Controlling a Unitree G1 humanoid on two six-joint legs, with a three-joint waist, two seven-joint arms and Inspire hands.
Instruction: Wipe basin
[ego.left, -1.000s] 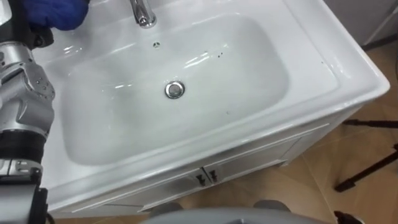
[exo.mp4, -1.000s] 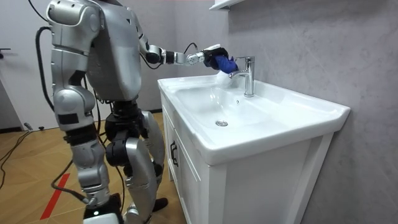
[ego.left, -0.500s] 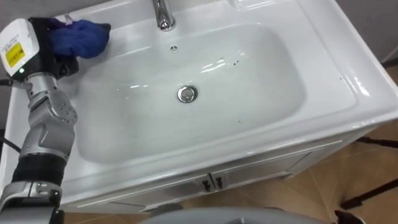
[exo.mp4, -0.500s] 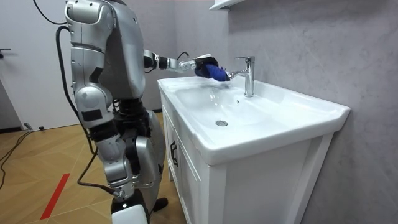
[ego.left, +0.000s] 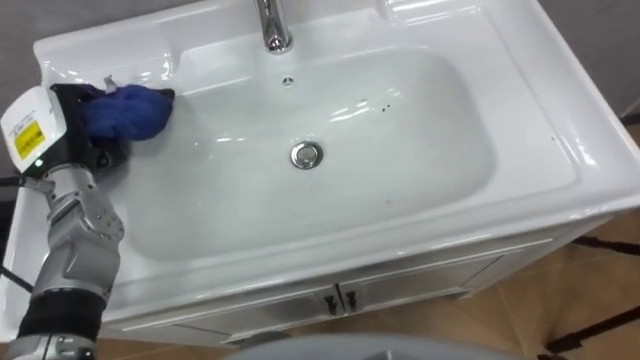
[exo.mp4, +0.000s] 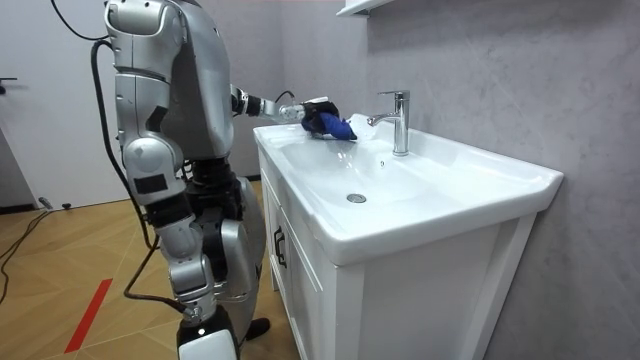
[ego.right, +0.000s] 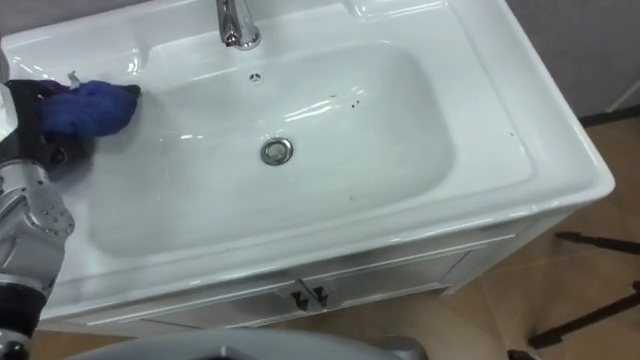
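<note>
A white basin (ego.left: 420, 190) with a chrome drain (ego.left: 307, 154) and a chrome faucet (ego.left: 272, 25) at its back lies below me. My left hand (ego.left: 72, 140) is at the basin's left rim, shut on a bunched blue cloth (ego.left: 125, 110). The cloth rests on the rim's inner slope, well to the left of the faucet. In the room view the robot stands at the cabinet's front corner, its left arm stretched out with the left hand (exo.mp4: 312, 112) and the cloth (exo.mp4: 332, 123) low over the rim.
Below the basin is a white cabinet with two small dark door handles (ego.left: 335, 297). Dark tripod legs (ego.right: 585, 240) stand on the wooden floor at the right. A grey wall with a shelf (exo.mp4: 355, 8) rises behind the faucet.
My left hand has drawn the blue cloth away from the faucet, down to the basin's left rim. The eye view has shifted, showing more of the basin's back.
</note>
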